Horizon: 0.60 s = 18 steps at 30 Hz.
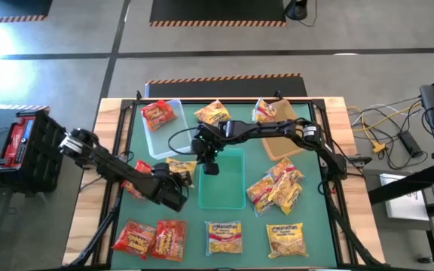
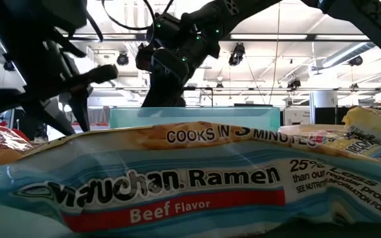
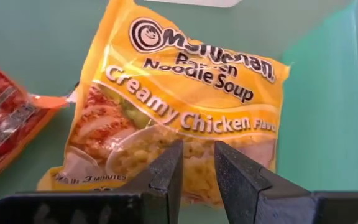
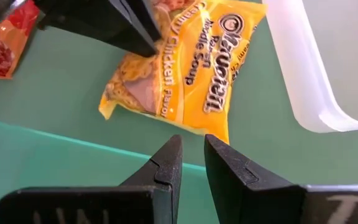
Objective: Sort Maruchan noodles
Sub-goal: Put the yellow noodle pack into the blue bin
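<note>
The left gripper point(image 3: 197, 171), fingers narrowly parted and empty, hovers over the yellow packet point(image 3: 179, 106) to pinch it, while the right gripper point(image 4: 192, 163), likewise empty, waits above the teal bin point(image 1: 224, 188).

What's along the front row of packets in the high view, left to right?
Red-orange packet → second red-orange packet, touching the first → yellow packet → another yellow packet, all lying flat on the green mat.
</note>
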Motion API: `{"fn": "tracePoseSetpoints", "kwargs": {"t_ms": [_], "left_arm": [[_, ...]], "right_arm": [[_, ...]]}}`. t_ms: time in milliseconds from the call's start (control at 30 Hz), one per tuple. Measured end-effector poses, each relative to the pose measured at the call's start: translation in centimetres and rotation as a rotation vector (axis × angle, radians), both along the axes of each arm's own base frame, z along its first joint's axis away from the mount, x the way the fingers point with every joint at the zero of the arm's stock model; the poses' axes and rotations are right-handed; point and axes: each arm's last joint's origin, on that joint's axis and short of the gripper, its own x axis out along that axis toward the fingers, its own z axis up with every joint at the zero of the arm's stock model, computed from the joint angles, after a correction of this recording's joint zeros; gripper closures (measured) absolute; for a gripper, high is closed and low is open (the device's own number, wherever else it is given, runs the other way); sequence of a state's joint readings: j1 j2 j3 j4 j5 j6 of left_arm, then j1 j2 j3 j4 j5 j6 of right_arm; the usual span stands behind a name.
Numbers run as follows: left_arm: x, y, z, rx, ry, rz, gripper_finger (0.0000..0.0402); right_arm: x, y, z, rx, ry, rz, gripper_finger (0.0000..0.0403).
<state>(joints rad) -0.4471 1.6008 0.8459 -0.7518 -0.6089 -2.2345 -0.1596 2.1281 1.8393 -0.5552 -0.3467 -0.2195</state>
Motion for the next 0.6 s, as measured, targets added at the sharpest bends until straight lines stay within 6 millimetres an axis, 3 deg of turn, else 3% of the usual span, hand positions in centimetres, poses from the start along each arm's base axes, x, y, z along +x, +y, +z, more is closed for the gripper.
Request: {"fn": "tracePoseSetpoints", "kwargs": {"t_ms": [367,600], "left_arm": [[0.0,-1.2,-0.5,-0.031,-0.02,-0.108,0.0326],[-0.1,-2.4,-2.1,-0.063,0.022,-0.134,0.0326]], "right_arm": [[0.4,-0.1,0.4,0.037,-0.04,-0.058,0.0344],[1.1,-0.3,0.8,0.111,-0.102,-0.155,0.0338]]}}
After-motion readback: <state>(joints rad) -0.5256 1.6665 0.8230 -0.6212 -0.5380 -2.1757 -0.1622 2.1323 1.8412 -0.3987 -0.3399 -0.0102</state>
